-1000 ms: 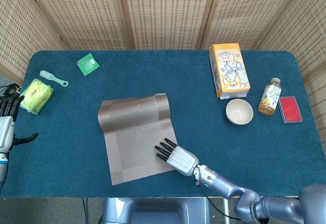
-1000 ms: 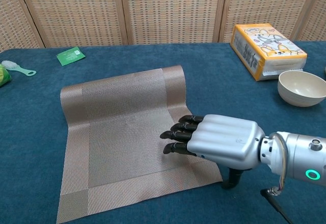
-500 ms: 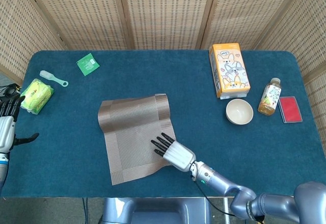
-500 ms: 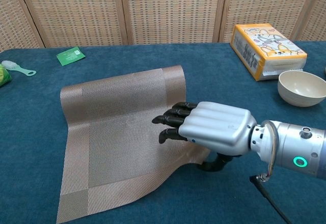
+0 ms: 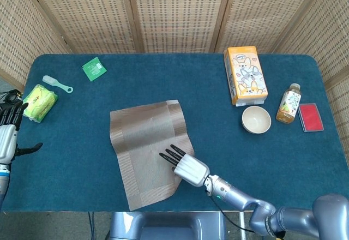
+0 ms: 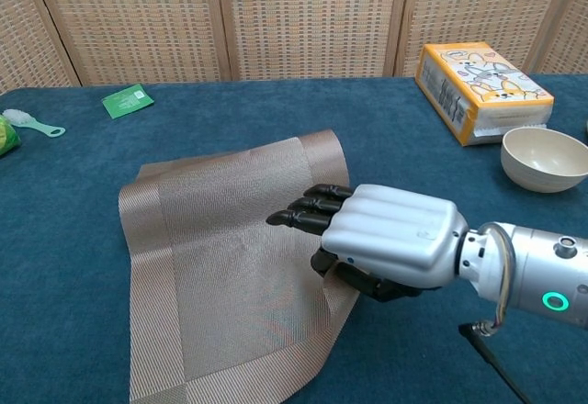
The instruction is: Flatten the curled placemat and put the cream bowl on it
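Note:
The brown woven placemat [image 5: 144, 150] [image 6: 220, 257] lies skewed in the middle of the blue table, its far right corner still slightly raised. My right hand [image 5: 185, 165] [image 6: 386, 239] is at the mat's right edge. Its fingers [image 6: 308, 213] lie on top and its thumb is tucked under the lifted edge, so it grips the mat. The cream bowl [image 5: 256, 119] [image 6: 545, 158] stands upright and empty at the right, well apart from the mat. My left hand [image 5: 6, 136] hangs at the table's left edge, fingers spread, holding nothing.
An orange tissue box [image 5: 246, 75] [image 6: 482, 80] lies behind the bowl. A bottle [image 5: 288, 103] and a red flat case [image 5: 311, 117] sit to the bowl's right. At the far left are a green packet [image 5: 94, 69], a small brush [image 5: 57, 84] and a yellow-green pack [image 5: 38, 102].
My right hand stayed at the mat's right edge and took hold of it. The mat has turned and shifted toward the front, and the far curl lies flatter.

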{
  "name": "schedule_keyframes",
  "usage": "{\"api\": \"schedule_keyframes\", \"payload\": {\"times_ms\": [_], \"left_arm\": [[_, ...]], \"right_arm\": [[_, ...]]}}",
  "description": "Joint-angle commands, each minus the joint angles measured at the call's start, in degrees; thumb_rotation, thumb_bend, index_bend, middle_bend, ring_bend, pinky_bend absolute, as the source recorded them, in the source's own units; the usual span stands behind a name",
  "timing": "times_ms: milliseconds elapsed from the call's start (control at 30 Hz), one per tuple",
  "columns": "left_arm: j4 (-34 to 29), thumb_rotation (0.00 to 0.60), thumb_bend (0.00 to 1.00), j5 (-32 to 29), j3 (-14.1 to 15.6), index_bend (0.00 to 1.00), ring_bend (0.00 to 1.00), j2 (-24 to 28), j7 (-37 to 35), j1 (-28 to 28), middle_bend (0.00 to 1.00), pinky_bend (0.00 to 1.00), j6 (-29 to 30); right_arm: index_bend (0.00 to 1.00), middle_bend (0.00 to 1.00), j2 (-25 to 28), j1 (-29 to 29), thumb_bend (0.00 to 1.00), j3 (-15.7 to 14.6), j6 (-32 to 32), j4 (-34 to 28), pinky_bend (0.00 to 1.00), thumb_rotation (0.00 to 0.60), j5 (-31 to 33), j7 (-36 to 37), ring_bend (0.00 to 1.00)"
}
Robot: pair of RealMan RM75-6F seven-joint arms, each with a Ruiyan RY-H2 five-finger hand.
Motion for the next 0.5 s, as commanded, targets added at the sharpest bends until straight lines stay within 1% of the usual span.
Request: {"api": "schedule_keyframes", "payload": {"times_ms": [33,67,167,233,267,333,367,500], "left_arm": [[0.1,0.6,0.0,-0.1,0.0,0.0,0.0,0.0,-0.1,0.0,0.0,0.0,-0.1],[0.1,0.6,0.0,-0.1,0.0,0.0,0.0,0.1,-0.2,0.0,0.0,0.0,-0.2],[0.1,0.6,0.0,0.0,0.0,0.0,0.0,0.1,-0.3,0.0,0.0,0.0,-0.3],[0.0,0.6,0.0,0.0,0.0,0.0,0.0,0.2,-0.3,0.0,0.0,0.0,-0.3],[-0.1,0.6,0.0,0.0,0.0,0.0,0.0,0.2,-0.3,0.0,0.0,0.0,-0.3],[-0.2,0.6,0.0,0.1,0.0,0.0,0.0,0.2,-0.2,0.0,0.0,0.0,-0.3],[-0.3,0.6,0.0,0.1,0.0,0.0,0.0,0.2,0.0,-0.1,0.0,0.0,-0.4],[-0.5,0.6,0.0,0.4,0.1,0.0,0.0,0.1,0.3,-0.2,0.0,0.0,-0.4]], "right_arm": [[0.68,0.0,1.8,-0.2,0.75,-2.4,2.1,-1.0,0.0,0.6,-3.0,1.3,0.0],[0.68,0.0,3.4,-0.6,0.75,-3.9,3.8,-1.7,0.0,0.6,-5.2,1.6,0.0],[0.68,0.0,7.3,-1.0,0.75,-7.3,7.8,-1.7,0.0,0.6,-10.8,1.5,0.0],[0.68,0.0,11.7,-1.0,0.75,-10.2,11.3,-0.2,0.0,0.6,-16.4,-0.3,0.0],[0.68,0.0,13.4,-0.8,0.75,-11.0,12.7,0.8,0.0,0.6,-18.6,-1.4,0.0],[0.68,0.0,16.3,-0.3,0.75,-11.8,15.0,2.9,0.0,0.6,-21.9,-2.9,0.0],[0.68,0.0,17.5,-0.1,0.75,-11.6,15.8,4.3,0.0,0.6,-22.7,-3.8,0.0],[0.68,0.0,19.8,0.6,0.75,-11.0,16.3,7.4,0.0,0.6,-23.4,-4.7,0.0]]}}
